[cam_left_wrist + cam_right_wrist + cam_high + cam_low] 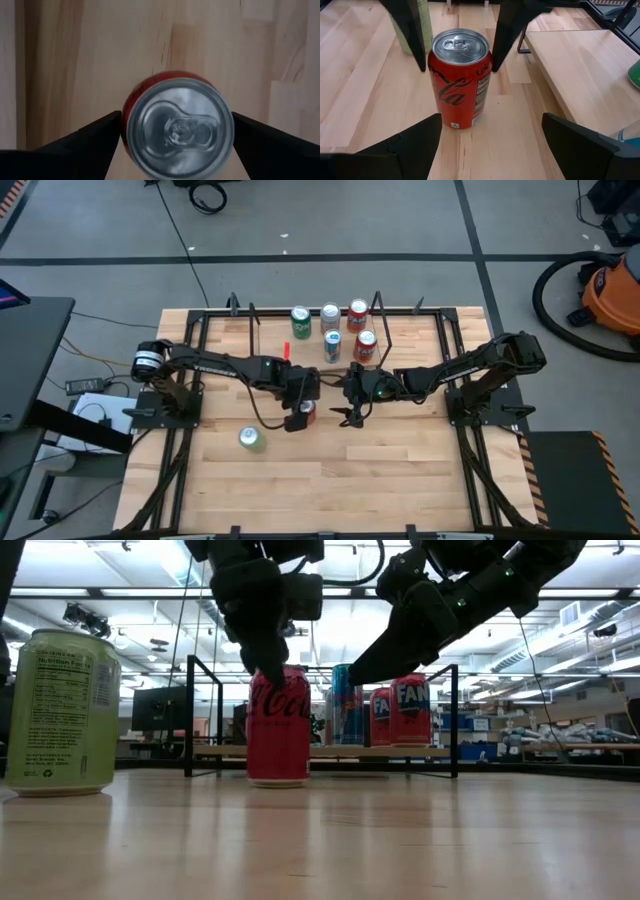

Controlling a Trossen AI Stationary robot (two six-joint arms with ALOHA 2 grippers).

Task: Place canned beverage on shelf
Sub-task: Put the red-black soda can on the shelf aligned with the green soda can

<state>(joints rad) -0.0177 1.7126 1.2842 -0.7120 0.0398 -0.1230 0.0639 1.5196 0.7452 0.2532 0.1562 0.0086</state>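
One red Coke can (459,80) stands upright on the desk (400,480), tab up, left pincer (455,47) straddling its top, fingers wide; right pincer (352,416) gapes nearby.

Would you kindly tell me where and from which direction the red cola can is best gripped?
Grip the red cola can across its round side wall just below the rim, coming straight down from above. It stands upright on the table, and the left gripper already straddles it that way, jaws open on either side.
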